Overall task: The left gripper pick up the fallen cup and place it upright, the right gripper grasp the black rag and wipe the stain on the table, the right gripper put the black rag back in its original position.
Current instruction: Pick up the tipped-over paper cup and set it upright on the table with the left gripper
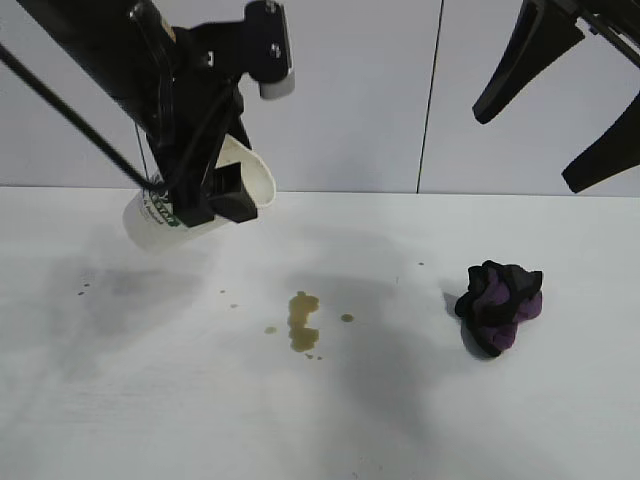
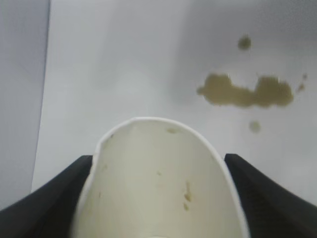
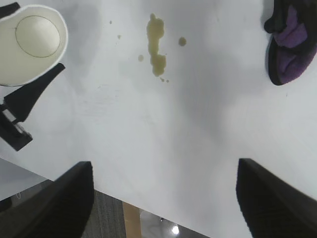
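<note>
Stain (image 1: 303, 322): nearest me, mid-table; I see a yellowish-brown puddle, long and lobed, with small droplets round it.
Rag (image 1: 500, 304): right of the stain, well apart from it; bunched black cloth with purple folds. My right wrist view cuts it off at the frame edge.
Table (image 1: 150, 400): matte white, plain, soft shadows across it.
Cup (image 1: 200, 205): held off the table at far left, tilted, mouth up and to the right; white paper, green band mostly hidden behind the fingers. Brown specks inside show in my left wrist view.
Left gripper (image 1: 205, 195): I have its wedge fingers closed on the cup, both outside it, on opposite sides; its tips run out of the left wrist view.
Right gripper (image 1: 560, 110): hangs high at far right, tapered fingers spread wide, holding nothing; its body is out of frame.
</note>
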Robot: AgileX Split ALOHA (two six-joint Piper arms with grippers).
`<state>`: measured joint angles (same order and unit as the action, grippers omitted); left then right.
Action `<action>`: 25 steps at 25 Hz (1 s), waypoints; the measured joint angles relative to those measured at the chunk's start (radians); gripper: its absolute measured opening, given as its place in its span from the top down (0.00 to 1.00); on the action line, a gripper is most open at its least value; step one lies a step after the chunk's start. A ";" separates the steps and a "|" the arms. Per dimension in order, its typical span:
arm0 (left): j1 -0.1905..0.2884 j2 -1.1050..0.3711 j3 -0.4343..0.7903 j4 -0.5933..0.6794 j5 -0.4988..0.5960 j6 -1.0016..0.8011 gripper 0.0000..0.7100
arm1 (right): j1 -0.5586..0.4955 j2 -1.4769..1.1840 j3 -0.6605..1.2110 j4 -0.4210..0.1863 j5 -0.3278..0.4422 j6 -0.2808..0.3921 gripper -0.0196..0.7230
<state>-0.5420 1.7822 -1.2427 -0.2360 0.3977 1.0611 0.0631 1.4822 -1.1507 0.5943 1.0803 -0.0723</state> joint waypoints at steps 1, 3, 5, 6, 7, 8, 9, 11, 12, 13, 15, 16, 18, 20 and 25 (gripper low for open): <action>0.020 -0.005 0.000 -0.069 -0.001 0.000 0.28 | 0.000 0.000 0.000 0.000 0.000 0.000 0.24; 0.064 -0.013 0.001 -0.200 -0.001 0.000 0.28 | 0.000 0.000 0.000 0.000 0.000 -0.001 0.24; 0.120 -0.017 0.002 -0.336 -0.001 0.000 0.28 | 0.000 0.000 0.000 0.000 0.000 -0.001 0.24; 0.144 -0.018 0.002 -0.397 -0.001 0.000 0.28 | 0.000 0.000 0.000 0.000 0.000 -0.002 0.24; 0.174 -0.019 0.002 -0.442 0.005 0.001 0.28 | 0.000 0.000 0.000 0.000 0.000 -0.003 0.24; 0.202 -0.019 0.003 -0.490 0.015 0.010 0.28 | 0.000 0.000 0.000 0.000 0.000 -0.006 0.24; 0.229 -0.021 0.007 -0.535 0.023 0.030 0.28 | 0.000 0.000 0.000 0.000 0.000 -0.010 0.24; 0.274 -0.023 0.025 -0.626 0.037 0.103 0.28 | 0.000 0.000 0.000 0.000 -0.002 -0.017 0.24; 0.293 -0.024 0.040 -0.687 0.044 0.149 0.28 | 0.000 0.000 0.000 0.000 -0.002 -0.019 0.24; 0.307 -0.025 0.058 -0.758 0.044 0.218 0.28 | 0.000 0.000 0.000 0.000 -0.002 -0.020 0.24; 0.336 -0.025 0.108 -0.909 0.047 0.374 0.28 | 0.000 0.000 0.000 0.000 -0.002 -0.023 0.24; 0.350 -0.025 0.136 -1.001 0.052 0.474 0.28 | 0.000 0.000 0.000 0.000 -0.002 -0.023 0.24; 0.377 -0.025 0.185 -1.185 0.074 0.693 0.28 | 0.000 0.000 0.000 0.000 -0.002 -0.026 0.24; 0.406 -0.025 0.234 -1.364 0.127 0.900 0.28 | 0.000 0.000 0.000 0.000 -0.002 -0.026 0.24; 0.471 -0.026 0.352 -1.448 0.268 1.208 0.28 | 0.000 0.000 0.000 0.000 -0.002 -0.026 0.24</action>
<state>-0.0714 1.7559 -0.8910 -1.6838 0.6658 2.2688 0.0631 1.4822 -1.1507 0.5943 1.0781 -0.0981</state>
